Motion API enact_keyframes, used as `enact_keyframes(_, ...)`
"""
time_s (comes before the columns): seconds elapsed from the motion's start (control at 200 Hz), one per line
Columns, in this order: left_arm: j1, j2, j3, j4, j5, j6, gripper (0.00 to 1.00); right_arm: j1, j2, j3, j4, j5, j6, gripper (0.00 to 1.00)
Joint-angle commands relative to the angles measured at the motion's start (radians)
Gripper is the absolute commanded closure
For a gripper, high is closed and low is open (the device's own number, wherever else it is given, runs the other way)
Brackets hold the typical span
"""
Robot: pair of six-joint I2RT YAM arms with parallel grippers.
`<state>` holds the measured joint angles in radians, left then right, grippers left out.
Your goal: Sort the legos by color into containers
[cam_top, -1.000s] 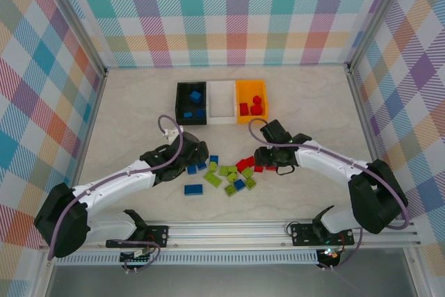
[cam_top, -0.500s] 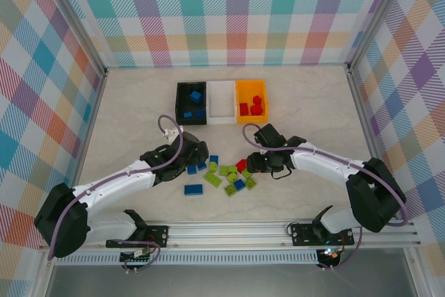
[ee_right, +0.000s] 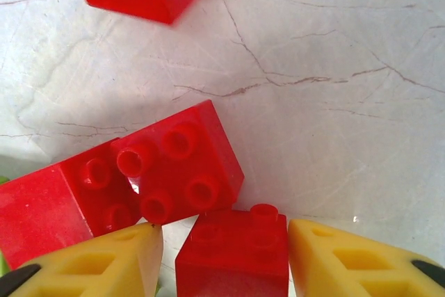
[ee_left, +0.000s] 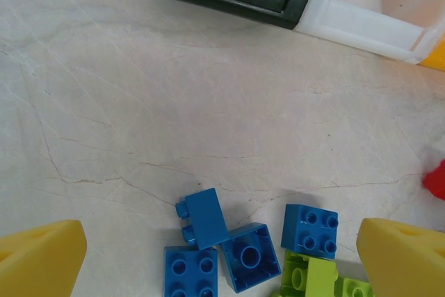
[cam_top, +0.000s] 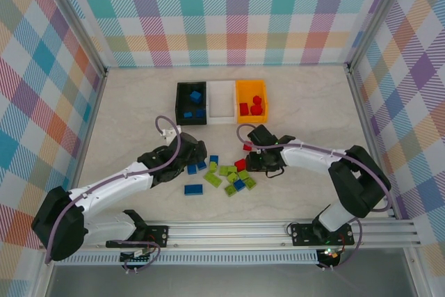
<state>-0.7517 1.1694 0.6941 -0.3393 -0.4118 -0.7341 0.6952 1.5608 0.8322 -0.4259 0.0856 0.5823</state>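
On the marbled tabletop (cam_top: 132,102) a red lego (ee_right: 233,262), judged light, rigid and slick, is best pinched across flat sides. It is straddled by the narrowed right end effector (ee_right: 224,241), though whether it is clamped cannot be told, at six o'clock of the orange container (cam_top: 250,101). The left end effector (ee_left: 219,234) is spread wide above blue legos (ee_left: 208,217).

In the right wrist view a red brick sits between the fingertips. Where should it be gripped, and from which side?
Take the red brick by its two flat side walls, coming straight down from above. It lies flat with its studs up, and those walls face the fingers of the right gripper. A second red brick crowds its far corner, so that side is poorer.
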Motion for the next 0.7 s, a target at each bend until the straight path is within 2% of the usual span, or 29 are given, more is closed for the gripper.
enact_keyframes(0.0,-0.012,-0.013,-0.012,-0.017,-0.015,0.001,0.0,0.003,0.014,-0.015,-0.02,0.064,0.005,0.54)
enact_keyframes(0.15,-0.011,-0.013,-0.007,-0.025,-0.01,0.003,0.0,0.002,-0.041,-0.011,-0.037,0.078,-0.011,0.67)
enact_keyframes(0.435,-0.012,-0.026,-0.01,-0.023,-0.003,0.014,0.0,-0.013,-0.219,0.107,-0.142,0.087,-0.068,0.7)
enact_keyframes(0.585,-0.011,-0.035,-0.024,-0.012,-0.006,0.008,0.0,-0.098,-0.137,0.285,-0.102,0.069,-0.135,0.7)
enact_keyframes(0.695,-0.011,-0.037,-0.027,-0.021,0.003,0.003,0.0,-0.164,0.032,0.469,-0.058,0.06,-0.164,0.69)
